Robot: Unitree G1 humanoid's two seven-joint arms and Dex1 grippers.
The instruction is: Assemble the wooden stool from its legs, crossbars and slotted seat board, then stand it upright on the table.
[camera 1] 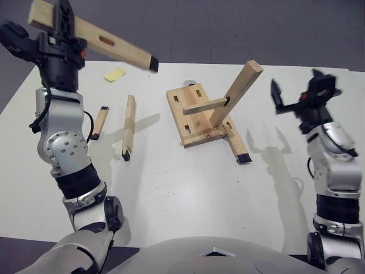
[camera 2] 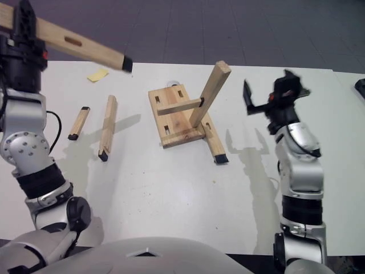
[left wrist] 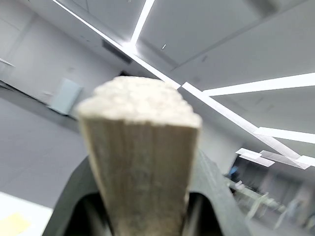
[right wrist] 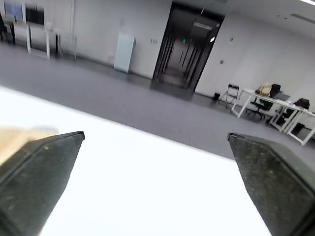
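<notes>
Left pincer (camera 1: 61,25) is clamped tight on a long pale wooden leg (camera 1: 97,41) with an oval slot and a black cap. It holds the leg high over the far left corner of the white table (camera 1: 188,194), capped end pointing toward the middle. Below lie a small yellow paper note (camera 1: 114,74), a short wooden crossbar with a dark tip (camera 1: 100,123) and, near it, a loose wooden leg with a black cap (camera 1: 129,127). Mid-table sits the square slotted seat board (camera 1: 197,123), with a slanted wooden leg (camera 1: 239,94) standing in one slot and a thin wooden crossbar (camera 1: 204,106) plugged into that leg's side. Another capped leg (camera 1: 236,145) lies along the board's right edge (seated or merely resting, I cannot tell). Right pincer (camera 1: 295,84) hovers at the right, jaws spread wide, holding nothing.

As I read it, the step in hand is carrying the raised leg to the board. The next move calls for turning its capped end downward and lining it up with a free slot. The grip sits close to the other end, so a regrip may not be needed, and the idle arm could steady the board.

The left wrist view shows the leg's sawn end grain squeezed between dark fingers (left wrist: 216,196); the head views give the slot and cap instead. The right wrist view shows both pads (right wrist: 39,172) far apart with white tabletop between them.
</notes>
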